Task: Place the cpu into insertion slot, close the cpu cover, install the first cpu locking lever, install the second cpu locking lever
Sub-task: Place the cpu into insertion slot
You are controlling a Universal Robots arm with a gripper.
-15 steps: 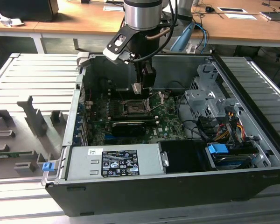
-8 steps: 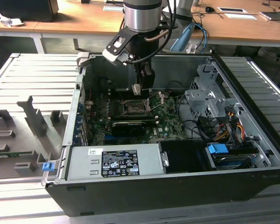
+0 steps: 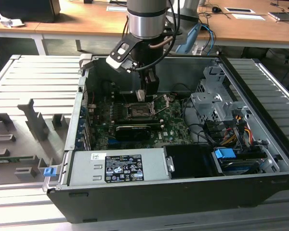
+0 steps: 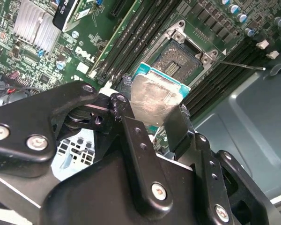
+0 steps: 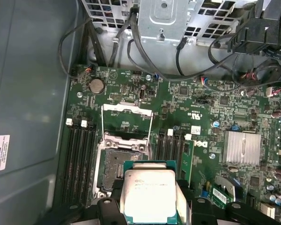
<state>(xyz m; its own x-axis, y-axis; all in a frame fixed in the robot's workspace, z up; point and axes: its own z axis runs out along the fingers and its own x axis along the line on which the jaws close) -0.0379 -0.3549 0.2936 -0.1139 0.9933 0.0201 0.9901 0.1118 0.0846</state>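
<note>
In the exterior view my gripper [image 3: 145, 94] hangs inside the open computer case, just above the insertion slot [image 3: 137, 112] on the green board. Both wrist views show it shut on the cpu [image 4: 154, 98] [image 5: 147, 192], a silver-topped chip with a teal rim, held by two opposite edges between the black fingers [image 4: 131, 136]. The chip floats above the board, apart from the slot [image 4: 180, 58] [image 5: 118, 164], which lies open and bare. The cpu cover [image 5: 127, 109] stands raised at the slot's right side in the exterior view. A thin locking lever [image 4: 243, 65] sticks out beside the slot.
Long black memory slots [image 5: 82, 159] flank the socket. A finned heatsink [image 5: 243, 147], loose cables [image 5: 145, 61] and a metal drive cage [image 3: 216, 101] crowd the board. The grey power supply [image 3: 118, 166] fills the case front. A grey fixture tray [image 3: 29, 125] lies at the exterior view's left.
</note>
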